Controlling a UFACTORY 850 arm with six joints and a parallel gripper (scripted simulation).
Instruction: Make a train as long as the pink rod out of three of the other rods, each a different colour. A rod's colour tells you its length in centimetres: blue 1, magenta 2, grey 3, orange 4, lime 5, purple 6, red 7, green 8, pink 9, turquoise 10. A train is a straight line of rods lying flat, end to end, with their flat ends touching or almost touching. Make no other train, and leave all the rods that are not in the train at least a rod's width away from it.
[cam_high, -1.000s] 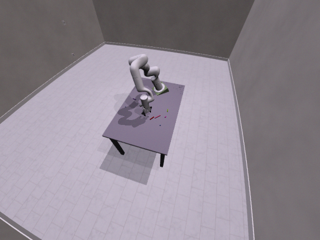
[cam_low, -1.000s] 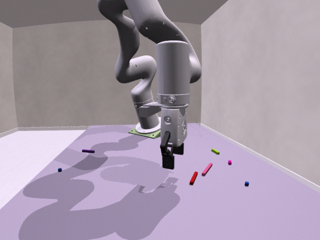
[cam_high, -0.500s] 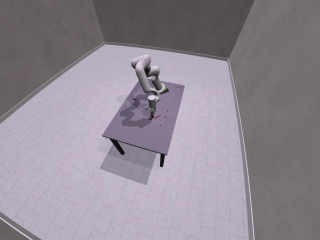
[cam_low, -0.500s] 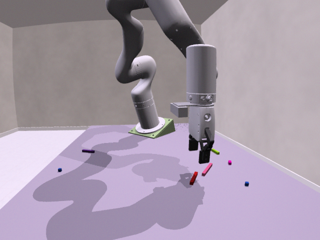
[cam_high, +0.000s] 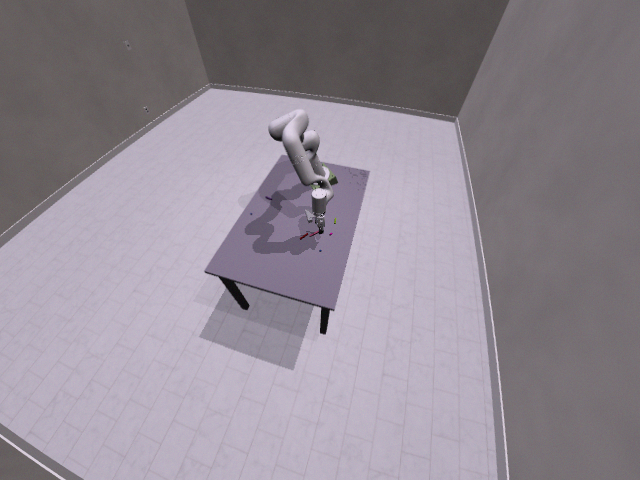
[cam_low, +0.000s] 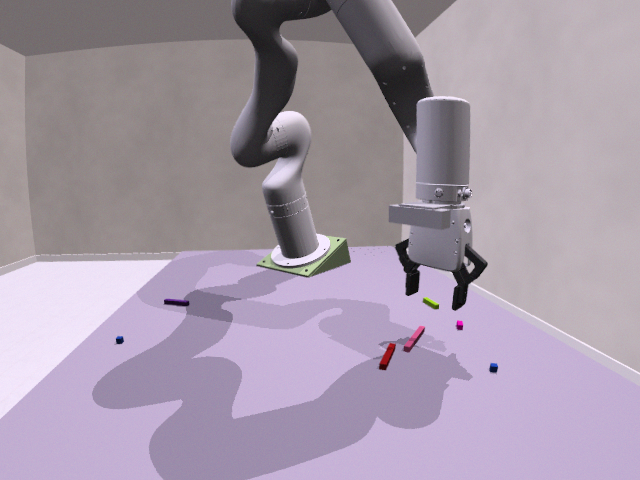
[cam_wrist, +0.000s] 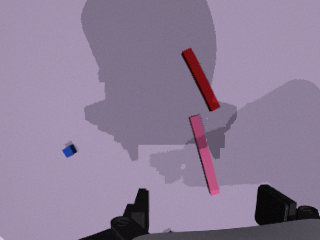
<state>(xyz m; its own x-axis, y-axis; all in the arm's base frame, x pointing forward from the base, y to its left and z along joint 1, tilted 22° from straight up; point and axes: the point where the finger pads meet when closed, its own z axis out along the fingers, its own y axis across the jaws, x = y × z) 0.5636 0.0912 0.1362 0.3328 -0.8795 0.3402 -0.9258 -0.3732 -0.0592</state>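
One pincer (cam_high: 321, 230) (cam_low: 435, 297) (cam_wrist: 204, 205), fingers wide apart, above the table (cam_high: 279, 263) (cam_low: 289, 434) (cam_wrist: 35, 60), red rod (cam_high: 303, 236) (cam_low: 387, 356) (cam_wrist: 200, 80) near pink rod (cam_high: 314, 234) (cam_low: 414, 338) (cam_wrist: 204, 155)

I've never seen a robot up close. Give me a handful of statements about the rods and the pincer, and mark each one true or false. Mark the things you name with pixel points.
1. The pincer (cam_low: 435, 295) (cam_wrist: 204, 205) is open. True.
2. The pink rod (cam_low: 414, 338) (cam_wrist: 204, 155) is gripped in the pincer. False: it lies on the table below.
3. Two blue rods lie on the table. True: one (cam_low: 119, 339) is on the purple rod's (cam_low: 176, 302) side, the other (cam_low: 493, 367) (cam_wrist: 69, 150) nearer the magenta rod (cam_low: 459, 324).
4. The red rod (cam_low: 387, 356) (cam_wrist: 200, 80) stands upright. False: it lies flat.
5. The finished three-rod train is already there. False: no three rods are joined end to end.
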